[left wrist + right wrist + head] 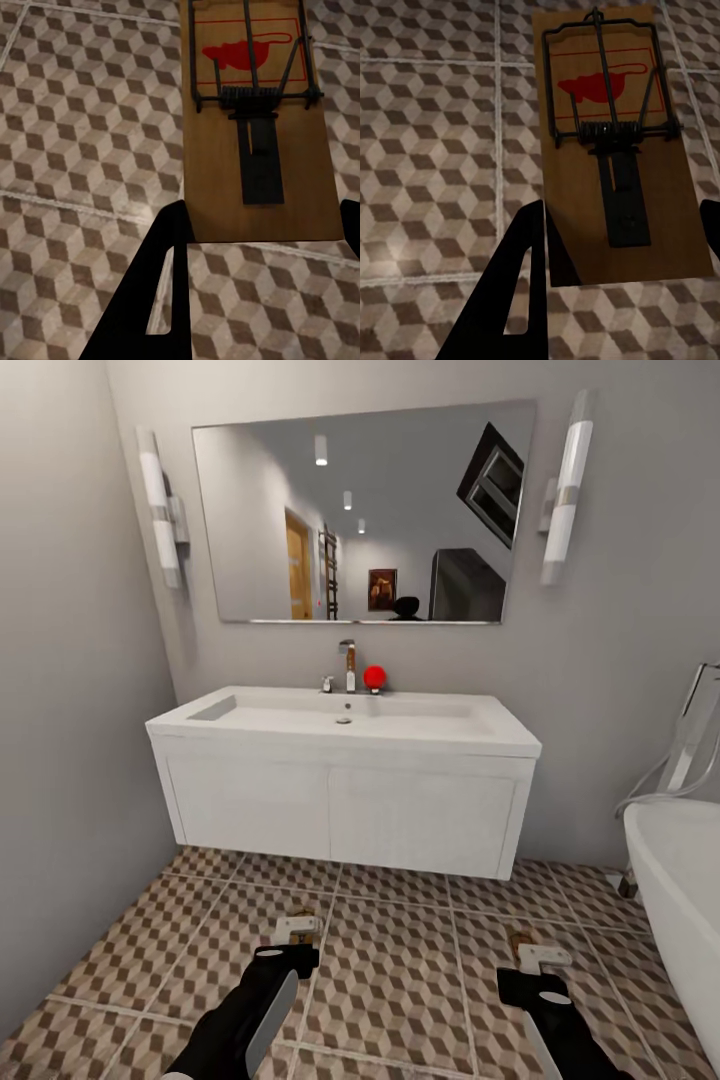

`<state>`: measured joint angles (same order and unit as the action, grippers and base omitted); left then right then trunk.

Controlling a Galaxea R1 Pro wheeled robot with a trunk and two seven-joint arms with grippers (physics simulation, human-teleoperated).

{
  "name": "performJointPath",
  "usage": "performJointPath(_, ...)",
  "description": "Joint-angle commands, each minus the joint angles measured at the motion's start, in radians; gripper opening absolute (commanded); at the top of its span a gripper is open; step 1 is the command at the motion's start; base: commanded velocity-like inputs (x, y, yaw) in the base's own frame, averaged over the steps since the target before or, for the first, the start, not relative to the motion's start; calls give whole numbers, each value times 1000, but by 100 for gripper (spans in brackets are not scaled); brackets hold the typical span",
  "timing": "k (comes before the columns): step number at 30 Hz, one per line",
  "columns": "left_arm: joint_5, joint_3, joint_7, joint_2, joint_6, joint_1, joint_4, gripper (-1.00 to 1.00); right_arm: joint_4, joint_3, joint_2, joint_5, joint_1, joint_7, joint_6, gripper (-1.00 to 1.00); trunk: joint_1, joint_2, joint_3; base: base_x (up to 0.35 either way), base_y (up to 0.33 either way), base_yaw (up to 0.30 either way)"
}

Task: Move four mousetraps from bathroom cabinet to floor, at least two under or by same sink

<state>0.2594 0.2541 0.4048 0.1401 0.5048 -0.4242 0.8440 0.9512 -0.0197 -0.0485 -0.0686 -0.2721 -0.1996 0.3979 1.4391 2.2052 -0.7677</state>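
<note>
A flat tan wooden mousetrap (255, 127) is being gripped in each black hand (288, 952) — long axes pointing toward the white sink vanity (345, 800).

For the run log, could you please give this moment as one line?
left gripper: shut on mousetrap | right gripper: shut on second mousetrap | both well above bathroom floor before sink

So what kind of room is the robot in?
It looks like a bathroom. There is a wide white sink with a chrome tap, a big mirror on the wall above it, and the edge of a white bathtub beside it.
</note>
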Motion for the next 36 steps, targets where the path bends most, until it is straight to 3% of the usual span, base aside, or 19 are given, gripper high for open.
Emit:
performJointPath(1,9,4,11,-1,3,-1,1,-100,1,2,0,-8,0,-5,4,-100,4,8,-4,0,0,0)
performJointPath(36,9,10,12,1,-3,-1,3,-100,3,1,-2,-4,0,-1,3,-100,138,253,-114,0,0,0)
